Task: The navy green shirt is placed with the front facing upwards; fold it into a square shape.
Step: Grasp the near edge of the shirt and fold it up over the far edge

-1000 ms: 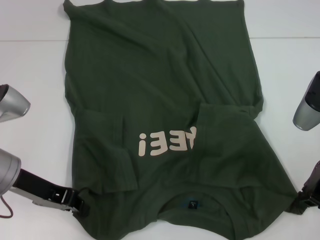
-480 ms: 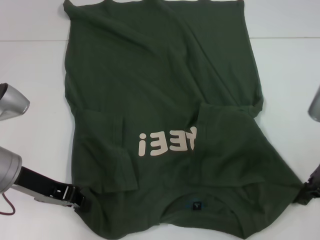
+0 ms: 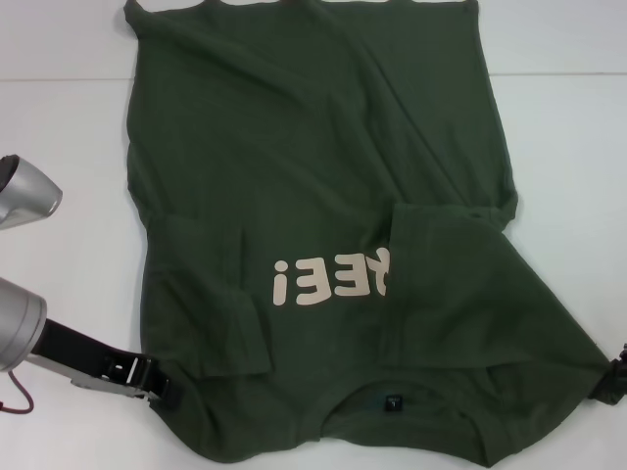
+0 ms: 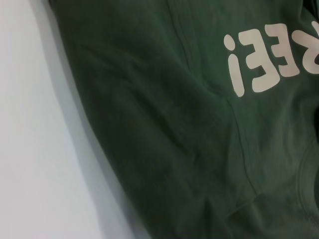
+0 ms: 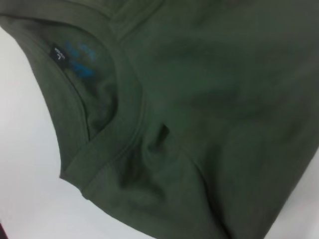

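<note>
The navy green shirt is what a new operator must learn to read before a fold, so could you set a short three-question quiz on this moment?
1. True or false: both sleeves of the navy green shirt are folded in over its body.
2. Which end of the shirt lies nearest the robot: A) the hem, B) the collar, C) a side seam?
3. Fill in: the left gripper is at the shirt's near ____ corner, the right gripper at the opposite one.

Key: 1 true; 2 B; 3 left.
</note>
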`<state>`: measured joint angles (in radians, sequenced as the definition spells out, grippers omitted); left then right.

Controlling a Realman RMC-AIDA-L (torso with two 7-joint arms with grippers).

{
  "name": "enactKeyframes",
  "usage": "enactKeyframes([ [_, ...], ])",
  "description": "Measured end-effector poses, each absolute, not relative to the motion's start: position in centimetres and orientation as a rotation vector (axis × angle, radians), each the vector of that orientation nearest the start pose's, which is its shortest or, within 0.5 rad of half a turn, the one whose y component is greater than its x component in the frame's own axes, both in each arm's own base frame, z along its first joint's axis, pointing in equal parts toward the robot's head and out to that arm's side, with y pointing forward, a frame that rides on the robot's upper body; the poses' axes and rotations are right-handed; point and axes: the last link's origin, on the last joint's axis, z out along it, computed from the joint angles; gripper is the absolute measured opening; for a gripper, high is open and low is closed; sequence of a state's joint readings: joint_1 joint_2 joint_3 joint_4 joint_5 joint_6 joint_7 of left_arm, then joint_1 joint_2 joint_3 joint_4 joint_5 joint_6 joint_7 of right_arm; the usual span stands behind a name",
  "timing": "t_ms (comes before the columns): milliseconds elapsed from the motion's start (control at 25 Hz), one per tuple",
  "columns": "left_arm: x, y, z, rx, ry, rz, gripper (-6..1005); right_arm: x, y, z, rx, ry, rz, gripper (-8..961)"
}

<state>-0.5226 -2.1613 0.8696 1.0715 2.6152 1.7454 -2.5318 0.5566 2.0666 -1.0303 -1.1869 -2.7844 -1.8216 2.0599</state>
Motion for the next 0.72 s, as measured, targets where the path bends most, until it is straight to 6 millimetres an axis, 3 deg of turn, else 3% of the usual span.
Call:
enactKeyframes([
  [160,-26.9,29.89,-0.23,-2.438,-1.835,0.24,55,27.14,31.41,4.29,-2.777,0.967,-0.76,37],
  [360,-26.88,29.89,-0.31,-2.439,-1.836,0.241,55,27.21,31.42,4.17,-2.776,0.973,-0.774,193],
  [720,-26.81,29.9,-0.4,-2.442,-1.838,0.244,55,27.39,31.54,4.29,-2.754,0.983,-0.788,317],
])
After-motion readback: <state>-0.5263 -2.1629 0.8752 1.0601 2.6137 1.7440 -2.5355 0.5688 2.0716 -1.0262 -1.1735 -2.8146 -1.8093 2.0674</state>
